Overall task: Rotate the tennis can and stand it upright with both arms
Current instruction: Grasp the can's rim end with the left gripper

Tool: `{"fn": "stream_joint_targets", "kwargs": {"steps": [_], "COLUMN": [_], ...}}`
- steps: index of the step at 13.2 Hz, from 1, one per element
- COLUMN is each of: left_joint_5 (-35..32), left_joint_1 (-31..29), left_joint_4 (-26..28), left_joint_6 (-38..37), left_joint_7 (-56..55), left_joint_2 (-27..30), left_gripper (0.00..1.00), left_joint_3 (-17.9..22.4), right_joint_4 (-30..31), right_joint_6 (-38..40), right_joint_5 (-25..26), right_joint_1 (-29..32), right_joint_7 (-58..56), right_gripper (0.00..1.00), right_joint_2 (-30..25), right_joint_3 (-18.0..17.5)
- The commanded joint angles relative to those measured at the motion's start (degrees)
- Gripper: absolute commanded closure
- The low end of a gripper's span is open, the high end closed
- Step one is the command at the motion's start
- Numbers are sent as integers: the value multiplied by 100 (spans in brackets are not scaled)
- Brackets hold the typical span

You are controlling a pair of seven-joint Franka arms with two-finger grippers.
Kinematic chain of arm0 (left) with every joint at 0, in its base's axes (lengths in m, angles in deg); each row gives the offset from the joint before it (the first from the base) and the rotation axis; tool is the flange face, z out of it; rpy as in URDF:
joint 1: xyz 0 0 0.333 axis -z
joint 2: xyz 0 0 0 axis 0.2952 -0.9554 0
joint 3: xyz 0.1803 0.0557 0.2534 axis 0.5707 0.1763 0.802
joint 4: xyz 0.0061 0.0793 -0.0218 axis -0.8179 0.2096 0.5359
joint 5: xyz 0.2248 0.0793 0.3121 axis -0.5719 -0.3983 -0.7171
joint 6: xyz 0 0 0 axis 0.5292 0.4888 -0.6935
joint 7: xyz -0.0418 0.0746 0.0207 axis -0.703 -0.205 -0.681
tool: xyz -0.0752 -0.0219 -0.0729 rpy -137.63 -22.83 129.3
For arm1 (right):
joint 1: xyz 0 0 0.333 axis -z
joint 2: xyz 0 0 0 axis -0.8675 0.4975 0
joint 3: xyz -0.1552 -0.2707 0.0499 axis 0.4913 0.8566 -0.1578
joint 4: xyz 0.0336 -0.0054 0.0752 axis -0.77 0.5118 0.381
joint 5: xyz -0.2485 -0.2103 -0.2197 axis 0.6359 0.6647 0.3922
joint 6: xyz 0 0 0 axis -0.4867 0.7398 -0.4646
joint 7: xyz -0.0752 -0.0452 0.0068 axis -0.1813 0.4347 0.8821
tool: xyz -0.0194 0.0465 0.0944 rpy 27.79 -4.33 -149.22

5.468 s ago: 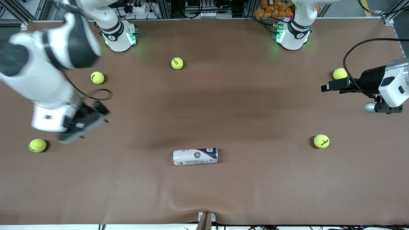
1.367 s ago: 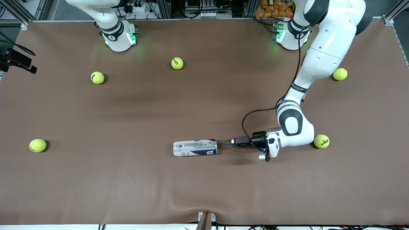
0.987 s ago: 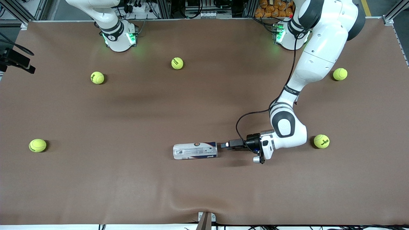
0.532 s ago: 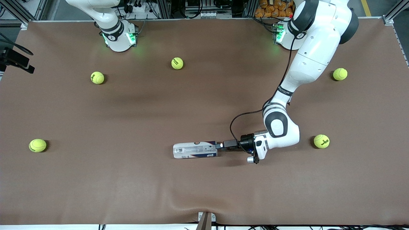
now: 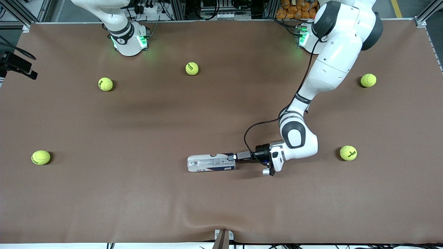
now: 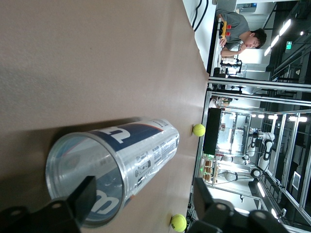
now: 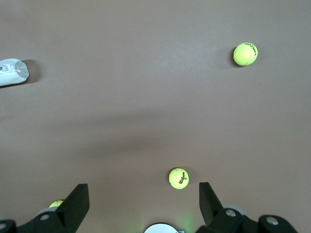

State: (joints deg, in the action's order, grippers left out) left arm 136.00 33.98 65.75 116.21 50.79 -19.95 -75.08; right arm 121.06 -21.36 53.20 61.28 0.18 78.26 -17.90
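Brown bench [image 5: 138, 193]: tennis can [image 5: 211, 162] is found lying flat. Left hand [image 5: 231, 157] is spread astride its rim, unclenched; squaring before closure is advised. Right hand [image 7: 141, 204] is held released, waiting.

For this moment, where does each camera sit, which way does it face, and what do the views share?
Front view: high across the table, facing both bases; shows the left arm reaching its left gripper to the lying tennis can.
Left wrist view: low, looking along the can; own fingers straddle its end.
Right wrist view: high, looking down; own open right gripper over tennis balls.
All three show the can.
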Motion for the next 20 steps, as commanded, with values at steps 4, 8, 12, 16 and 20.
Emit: {"fn": "stream_joint_targets", "kwargs": {"steps": [4, 8, 12, 16, 20], "left_joint_5": [187, 160, 99, -1029, -2491], "left_joint_1": [68, 50, -99, -46, 33], "left_joint_4": [-338, -329, -285, -285, -285], "left_joint_6": [65, 47, -58, -58, -49], "left_joint_7": [175, 342, 317, -1252, -2863], "left_joint_2": [-261, -252, 28, 634, 1074], "left_gripper": [81, 100, 100, 100, 100], "left_joint_3": [48, 48, 22, 30, -13], "right_joint_4": [-35, -35, -35, -35, -35], "right_joint_6": [25, 25, 16, 16, 16], "right_joint_5": [-94, -94, -94, -94, -94], "right_joint_1": [46, 37, 46, 46, 46], "right_joint_7": [86, 86, 86, 86, 86], "right_gripper": [0, 0, 0, 0, 0], "right_joint_2": [-15, -6, -15, -15, -6], "right_joint_3": [-66, -66, -66, -66, -66]}}
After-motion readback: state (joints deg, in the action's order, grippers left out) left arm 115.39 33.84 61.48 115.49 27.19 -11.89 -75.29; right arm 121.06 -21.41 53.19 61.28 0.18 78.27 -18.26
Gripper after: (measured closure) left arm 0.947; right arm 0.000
